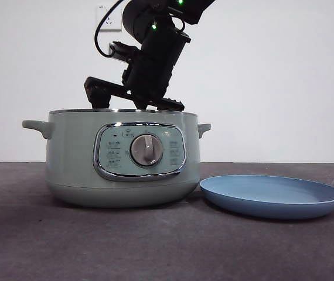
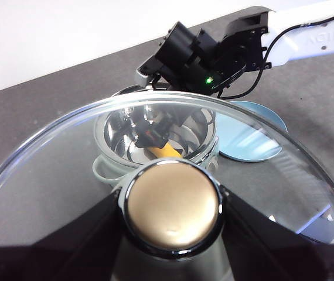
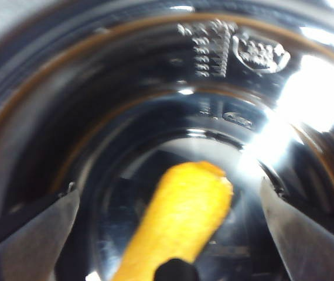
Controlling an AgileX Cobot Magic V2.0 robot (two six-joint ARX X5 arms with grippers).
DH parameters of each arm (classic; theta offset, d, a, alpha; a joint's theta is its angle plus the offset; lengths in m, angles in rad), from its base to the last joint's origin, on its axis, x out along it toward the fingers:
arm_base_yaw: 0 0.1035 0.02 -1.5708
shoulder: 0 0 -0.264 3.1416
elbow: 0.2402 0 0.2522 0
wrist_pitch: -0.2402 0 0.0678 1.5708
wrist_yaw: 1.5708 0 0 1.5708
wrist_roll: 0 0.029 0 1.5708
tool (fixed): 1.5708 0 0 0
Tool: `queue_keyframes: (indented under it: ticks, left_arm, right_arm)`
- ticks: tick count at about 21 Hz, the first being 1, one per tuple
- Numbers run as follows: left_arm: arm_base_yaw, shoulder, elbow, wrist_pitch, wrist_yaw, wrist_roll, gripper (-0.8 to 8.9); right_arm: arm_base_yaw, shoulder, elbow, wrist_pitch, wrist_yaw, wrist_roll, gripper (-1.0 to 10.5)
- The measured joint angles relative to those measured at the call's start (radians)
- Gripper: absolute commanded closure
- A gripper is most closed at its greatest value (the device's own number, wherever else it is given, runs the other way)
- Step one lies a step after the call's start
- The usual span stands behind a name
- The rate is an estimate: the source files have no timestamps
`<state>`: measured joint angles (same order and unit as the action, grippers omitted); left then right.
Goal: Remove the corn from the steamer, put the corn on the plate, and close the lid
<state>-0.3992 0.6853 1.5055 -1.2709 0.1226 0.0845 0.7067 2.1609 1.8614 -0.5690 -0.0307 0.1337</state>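
Right gripper (image 3: 170, 234) is down inside the steamer (image 1: 73, 158), jaws spread wide either side of the corn (image 3: 179, 222), not touching it; looks lined up for a grab. Corn lies on the shiny pot floor. Left gripper (image 2: 171, 213) is pinched on the knob of the lid (image 2: 67, 175), holding it off to the side so the pot mouth stays free. Plate (image 1: 272, 196) sits just beside the steamer, bare. Pot wall is the only obstacle on lift-out.
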Motion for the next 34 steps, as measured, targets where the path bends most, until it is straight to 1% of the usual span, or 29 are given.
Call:
queue_keyframes:
  ticks: [2, 6, 8, 9, 10, 11, 12, 14, 15, 19, 20, 22, 23, 25, 26, 30, 32, 33, 34]
  left_arm:
    - [0.000, 0.000, 0.000, 0.000, 0.001, 0.000, 8.21]
    - [0.000, 0.000, 0.000, 0.000, 0.003, 0.000, 8.21]
    - [0.000, 0.000, 0.000, 0.000, 0.003, 0.000, 8.21]
    - [0.000, 0.000, 0.000, 0.000, 0.003, 0.000, 8.21]
    - [0.000, 0.000, 0.000, 0.000, 0.003, 0.000, 8.21]
    - [0.000, 0.000, 0.000, 0.000, 0.003, 0.000, 8.21]
    - [0.000, 0.000, 0.000, 0.000, 0.003, 0.000, 8.21]
    - [0.000, 0.000, 0.000, 0.000, 0.003, 0.000, 8.21]
    - [0.000, 0.000, 0.000, 0.000, 0.003, 0.000, 8.21]
    - [0.000, 0.000, 0.000, 0.000, 0.003, 0.000, 8.21]
    - [0.000, 0.000, 0.000, 0.000, 0.003, 0.000, 8.21]
    - [0.000, 0.000, 0.000, 0.010, 0.003, 0.000, 8.21]
    - [0.000, 0.000, 0.000, 0.029, 0.003, 0.000, 8.22]
    - [0.000, 0.000, 0.000, 0.043, 0.003, 0.000, 8.21]
    - [0.000, 0.000, 0.000, 0.043, 0.003, 0.000, 8.22]
    - [0.000, 0.000, 0.000, 0.046, 0.003, 0.000, 8.21]
    - [0.000, 0.000, 0.000, 0.046, 0.003, 0.000, 8.21]
    - [0.000, 0.000, 0.000, 0.046, 0.003, 0.000, 8.21]
    - [0.000, 0.000, 0.000, 0.046, 0.003, 0.000, 8.22]
  right_arm:
    - [0.000, 0.006, 0.000, 0.001, 0.011, 0.001, 3.3]
    - [0.003, 0.045, 0.002, -0.011, 0.012, 0.002, 3.4]
    - [0.003, 0.060, 0.002, -0.018, 0.014, 0.001, 4.6]
    - [0.006, 0.060, 0.002, -0.018, 0.027, 0.001, 5.2]
    - [0.006, 0.060, 0.002, -0.017, 0.032, 0.002, 6.6]
    - [0.006, 0.060, 0.002, -0.018, 0.032, 0.002, 8.5]
    - [0.006, 0.060, 0.002, -0.018, 0.028, 0.002, 9.6]
    - [0.006, 0.060, 0.002, -0.018, -0.013, 0.002, 9.6]
    - [0.006, 0.060, 0.002, -0.017, -0.020, 0.002, 9.6]
    - [0.008, 0.037, 0.002, -0.015, -0.021, 0.001, 9.6]
    - [0.008, -0.002, 0.002, -0.018, -0.021, 0.001, 9.6]
    - [0.008, -0.144, 0.002, -0.019, -0.018, -0.003, 9.6]
    - [0.006, -0.230, 0.003, -0.036, -0.010, -0.018, 9.6]
    - [-0.007, -0.359, 0.005, -0.122, 0.083, -0.066, 9.6]
    - [-0.023, -0.404, 0.005, -0.171, 0.100, -0.082, 9.6]
    - [-0.154, -0.508, 0.005, -0.327, 0.103, -0.109, 9.6]
    - [-0.231, -0.529, -0.020, -0.348, 0.062, -0.120, 9.6]
    - [-0.266, -0.537, -0.056, -0.339, 0.027, -0.122, 9.6]
    - [-0.290, -0.539, -0.101, -0.320, 0.010, -0.123, 9.6]
